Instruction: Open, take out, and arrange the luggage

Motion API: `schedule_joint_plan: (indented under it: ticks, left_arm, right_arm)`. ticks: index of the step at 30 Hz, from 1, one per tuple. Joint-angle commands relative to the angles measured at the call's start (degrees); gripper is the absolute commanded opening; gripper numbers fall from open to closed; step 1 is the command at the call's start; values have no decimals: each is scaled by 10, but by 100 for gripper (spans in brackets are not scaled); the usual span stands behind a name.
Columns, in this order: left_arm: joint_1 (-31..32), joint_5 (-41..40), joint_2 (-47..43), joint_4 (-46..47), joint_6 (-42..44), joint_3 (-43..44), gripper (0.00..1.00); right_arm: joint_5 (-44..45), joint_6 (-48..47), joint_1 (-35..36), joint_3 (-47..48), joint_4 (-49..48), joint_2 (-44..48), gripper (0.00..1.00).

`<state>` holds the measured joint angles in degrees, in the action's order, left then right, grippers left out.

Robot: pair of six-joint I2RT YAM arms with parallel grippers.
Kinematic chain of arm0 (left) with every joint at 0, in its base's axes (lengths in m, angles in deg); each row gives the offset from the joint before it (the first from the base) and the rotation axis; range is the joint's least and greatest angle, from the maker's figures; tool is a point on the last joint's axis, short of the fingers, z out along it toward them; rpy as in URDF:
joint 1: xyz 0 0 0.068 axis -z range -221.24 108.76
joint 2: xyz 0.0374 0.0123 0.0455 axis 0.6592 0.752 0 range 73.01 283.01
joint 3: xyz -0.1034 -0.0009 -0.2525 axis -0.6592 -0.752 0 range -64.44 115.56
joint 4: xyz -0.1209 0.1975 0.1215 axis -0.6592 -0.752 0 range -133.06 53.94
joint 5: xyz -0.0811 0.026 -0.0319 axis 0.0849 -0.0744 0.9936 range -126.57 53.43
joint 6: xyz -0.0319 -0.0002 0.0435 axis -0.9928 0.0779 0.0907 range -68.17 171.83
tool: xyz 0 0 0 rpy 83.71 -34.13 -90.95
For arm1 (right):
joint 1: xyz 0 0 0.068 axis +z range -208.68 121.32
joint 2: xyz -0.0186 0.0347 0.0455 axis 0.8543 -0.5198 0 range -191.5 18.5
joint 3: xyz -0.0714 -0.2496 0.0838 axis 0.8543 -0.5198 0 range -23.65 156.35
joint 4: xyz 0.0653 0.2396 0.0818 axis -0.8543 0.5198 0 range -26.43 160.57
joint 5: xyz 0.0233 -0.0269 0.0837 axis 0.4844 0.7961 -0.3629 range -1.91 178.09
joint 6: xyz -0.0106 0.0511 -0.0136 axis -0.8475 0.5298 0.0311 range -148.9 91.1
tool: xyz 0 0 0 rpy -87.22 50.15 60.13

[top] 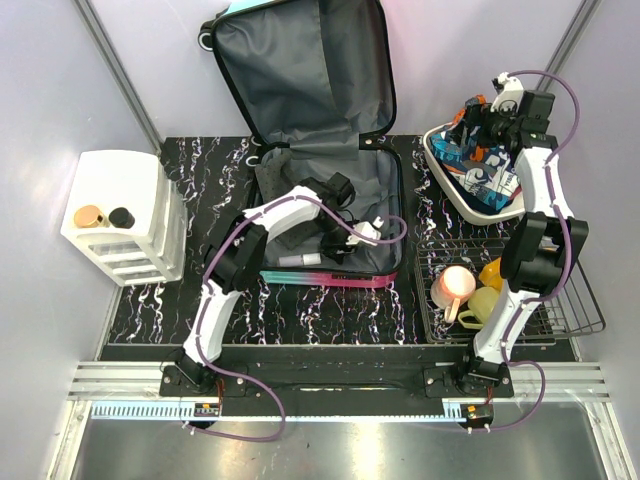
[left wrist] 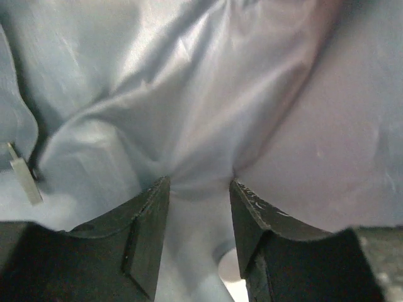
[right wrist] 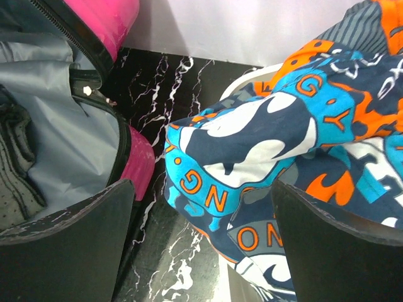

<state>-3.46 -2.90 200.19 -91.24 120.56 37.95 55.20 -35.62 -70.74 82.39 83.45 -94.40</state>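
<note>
The luggage point(top: 330, 275) lies open on the black marbled table, its lid point(top: 300, 70) leaning on the back wall with the dark grey lining showing. My left gripper point(top: 368, 232) is down inside the base near the middle of its front edge. In the left wrist view the gripper point(left wrist: 200, 185) has its jaws partly open and empty over the grey lining point(left wrist: 189, 94). My right gripper point(top: 482, 120) hangs open and empty above a blue, orange and white printed garment point(right wrist: 252, 145) in the white tub point(top: 445, 165). The right wrist view also shows the luggage's pink shell point(right wrist: 141, 163).
Dark clothes point(top: 290, 165) and a pale tube point(top: 300, 260) lie in the luggage base. A white drawer unit point(top: 125, 215) stands at the left. A wire rack point(top: 575, 300) at the right holds a pink cup point(top: 455, 285) and a yellow cup point(top: 485, 300).
</note>
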Motion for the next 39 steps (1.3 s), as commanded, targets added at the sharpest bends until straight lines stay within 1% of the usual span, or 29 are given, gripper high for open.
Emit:
schedule_joint_plan:
  ticks: [1,2,3,5,6,7,9,10,11,12,15,17,19,22,27,31,34,38,39]
  left_arm:
    - [21,-11,32,44,-10,56,45]
    - [21,-12,33,34,6,58,40]
    - [18,-13,25,19,18,56,39]
    - [12,-17,-4,-34,59,33,38]
    - [1,-19,-17,-65,68,19,40]
    - [-4,-26,-33,-70,74,-19,42]
    - [-21,-36,-81,-72,79,-60,53]
    - [-26,-45,-94,-71,77,-92,57]
    - [-31,-48,-113,-68,67,-104,61]
    - [-38,-59,-120,-61,60,-124,71]
    - [-49,-70,-135,-45,34,-143,83]
    - [-58,-71,-143,-33,3,-144,85]
    - [-64,-66,-150,-27,-9,-139,89]
    - [-75,-81,-170,-21,-27,-136,93]
    - [-89,-117,-193,-43,-13,-159,93]
    - [-92,-139,-180,-42,-5,-193,90]
    - [-92,-149,-159,-35,-8,-209,85]
    - [-94,-179,-132,23,-26,-221,73]
    - [-94,-185,-125,31,-31,-212,64]
  right_arm:
    - [-31,16,2,-16,-5,23,98]
    - [-32,14,2,-21,-4,26,98]
    - [-32,12,2,-23,-5,28,98]
    - [-38,2,2,-29,-5,31,99]
    - [-40,1,2,-30,-4,32,99]
    - [-41,1,2,-30,-5,32,99]
    - [-46,1,2,-36,-4,31,99]
    - [-48,2,2,-36,-4,31,99]
    - [-49,3,2,-39,-4,33,98]
    - [-52,3,2,-39,-4,32,99]
    - [-54,3,2,-42,-3,33,98]
    - [-57,4,2,-39,-3,30,99]
    - [-59,4,2,-37,-2,29,99]
    - [-61,0,2,-36,0,30,99]
    - [-61,2,2,-36,0,29,99]
    - [-61,7,2,-34,0,25,98]
    - [-60,7,2,-32,1,24,99]
    - [-61,14,2,-30,-1,23,98]
    - [-63,20,2,-31,-3,22,98]
